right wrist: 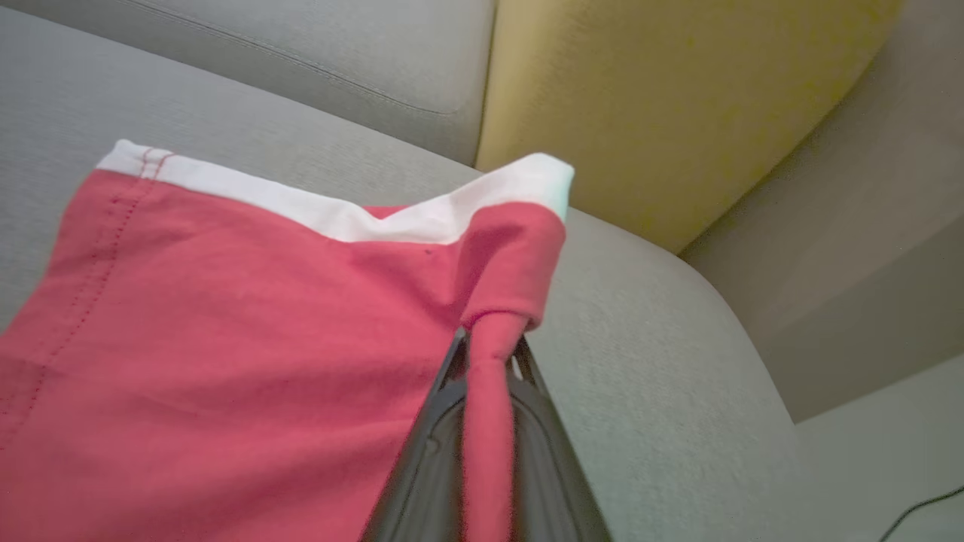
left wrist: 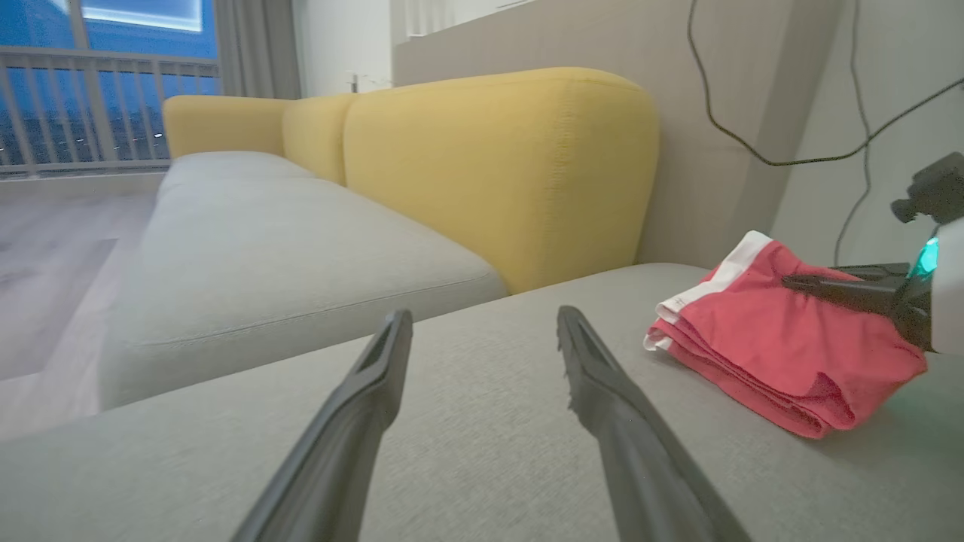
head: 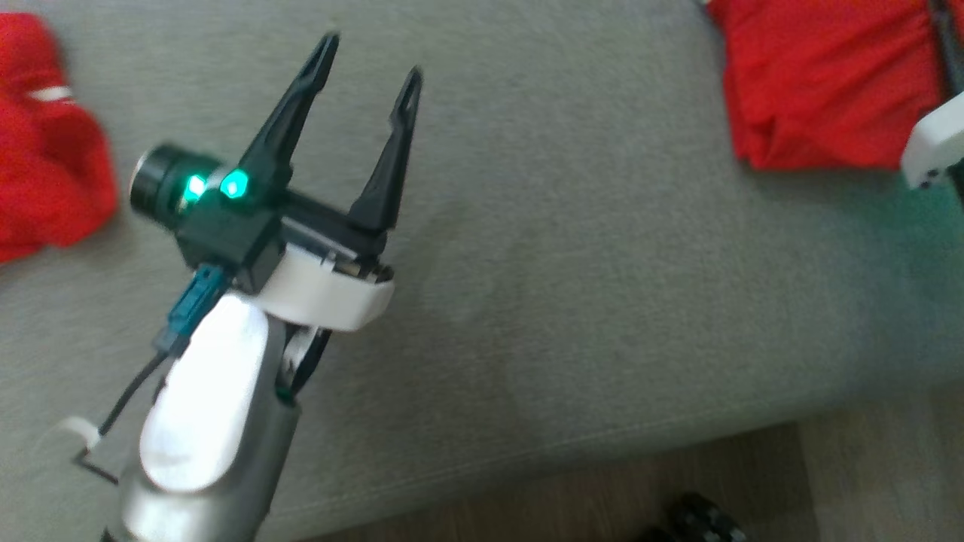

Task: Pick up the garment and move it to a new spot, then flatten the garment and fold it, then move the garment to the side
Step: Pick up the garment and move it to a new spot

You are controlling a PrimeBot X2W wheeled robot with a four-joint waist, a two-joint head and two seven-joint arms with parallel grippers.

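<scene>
Far left in the head view, at 9 o'clock: a red heap point(head: 45, 143) of cloth, lying on the grey sofa seat point(head: 565, 263). Next, at about 11 o'clock: the left gripper point(head: 372, 59), wide open, holding nothing, up over bare seat, with two green lights point(head: 235, 183) on its base. Down at 5 o'clock: a strip of floor point(head: 828, 482). Up at 1 o'clock: the garment point(head: 821, 75), red, lying on the seat, well apart from the red heap.

In the left wrist view, from left to right: a yellow cushion point(left wrist: 497, 173) at 12 o'clock, then the garment at 3 o'clock, folded in layers.

In the right wrist view, from left to right: red cloth spread flat at 9 o'clock, a white band point(right wrist: 331, 214) along its top edge, then the right gripper point(right wrist: 489, 346) at 6 o'clock, shut tight on a pinch of the garment just below the band, with that corner bunched up.
</scene>
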